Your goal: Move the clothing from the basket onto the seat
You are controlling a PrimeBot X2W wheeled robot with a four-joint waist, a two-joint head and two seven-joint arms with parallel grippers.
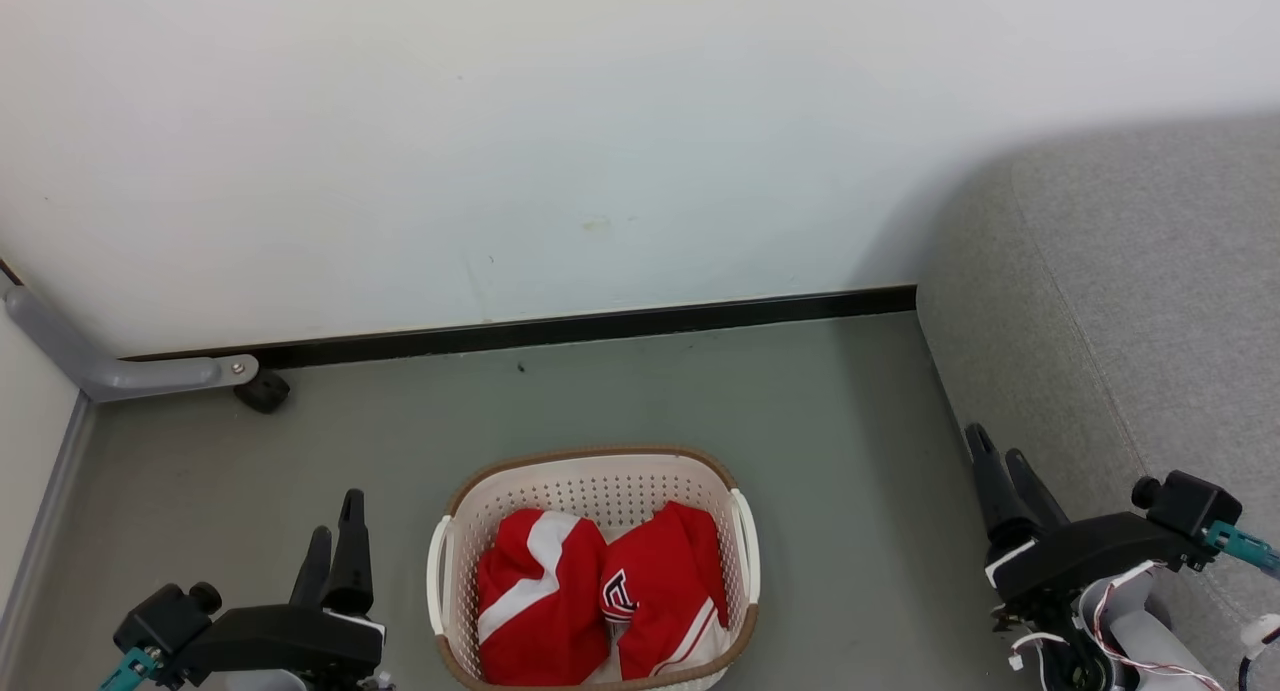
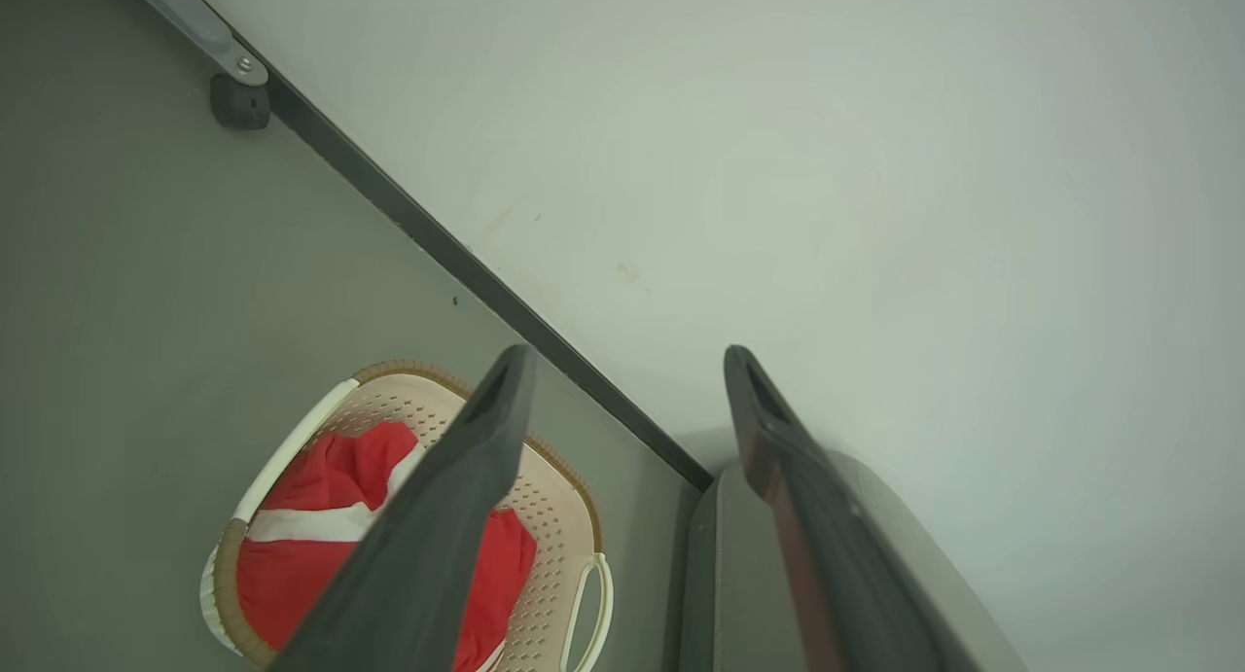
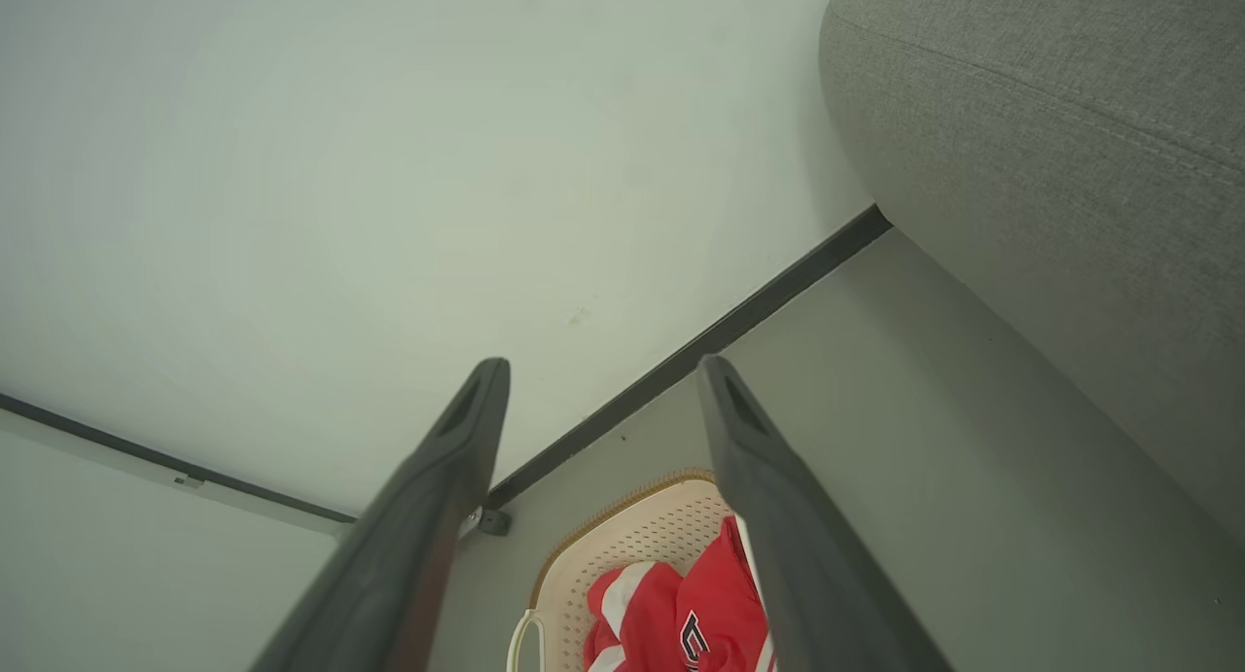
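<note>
The clothing (image 1: 600,601) is two red pieces, both lying in the basket (image 1: 600,486). The left piece (image 1: 535,601) has a broad white stripe. The right piece (image 1: 665,581) shows dark-and-white lettering (only part of it can be read) and touches the first along the middle. Together they fill the near half of the basket, and the far wall with its holes is bare.

There is one basket, cream with a brown rim and two white side handles. It stands on the floor (image 1: 820,421), low in the middle of the head view.

One grey seat (image 1: 1130,301) rises to the right, well apart from the basket, with its rounded corner near the wall (image 1: 600,121). A dark skirting (image 1: 600,326) runs along the foot of that wall. At far left, one grey metal bar (image 1: 130,374) ends beside a black caster (image 1: 263,391).

There are two pincers, each with two dark fingers. The left pincer (image 1: 336,519) hangs above the floor to the left of the basket. Its wrist view shows it (image 2: 627,356) spread wide and holding nothing, with the clothing (image 2: 321,487) and basket (image 2: 554,516) below its left finger.

The right pincer (image 1: 996,446) is beside the seat's front edge, to the right of the basket. It too is spread wide (image 3: 603,364) and empty, with the basket (image 3: 632,531) between its fingers lower down that view.
</note>
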